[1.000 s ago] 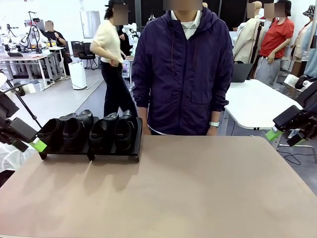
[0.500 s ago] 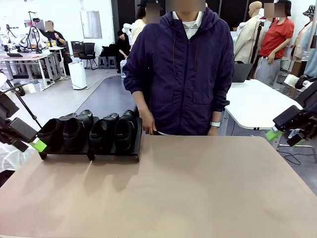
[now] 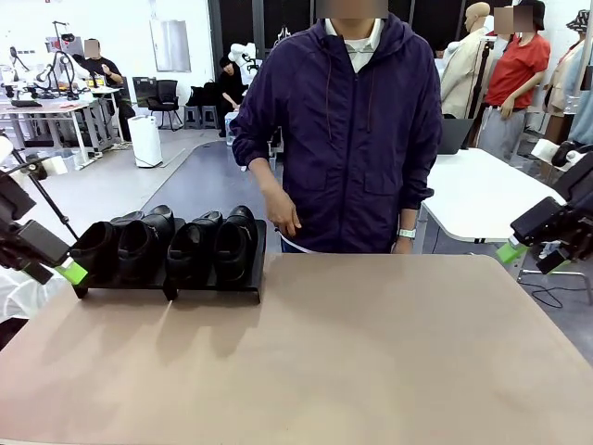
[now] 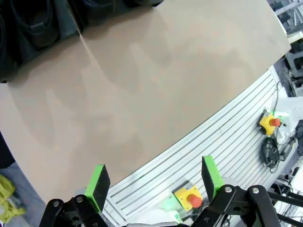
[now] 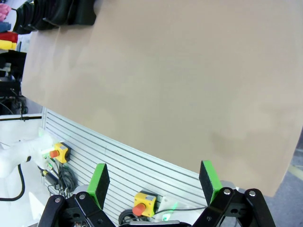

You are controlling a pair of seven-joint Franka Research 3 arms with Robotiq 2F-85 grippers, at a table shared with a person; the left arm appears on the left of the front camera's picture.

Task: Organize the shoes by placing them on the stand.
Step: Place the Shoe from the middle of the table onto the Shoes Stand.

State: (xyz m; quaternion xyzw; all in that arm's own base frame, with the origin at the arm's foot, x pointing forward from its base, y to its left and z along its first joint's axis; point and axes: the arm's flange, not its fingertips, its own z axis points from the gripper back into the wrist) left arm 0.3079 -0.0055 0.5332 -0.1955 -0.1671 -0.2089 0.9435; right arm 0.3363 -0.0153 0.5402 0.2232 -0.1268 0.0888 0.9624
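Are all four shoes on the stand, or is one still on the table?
All on. The four shoes sit side by side on the stand, toes away from the robot; none lies on the tan table.

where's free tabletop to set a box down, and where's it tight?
Free: the tan tabletop from the stand's right end across to the right edge, and the whole near strip in front of the stand. Crowded: the far-left corner, where four black shoes fill the stand, with the left claw beside its left end.
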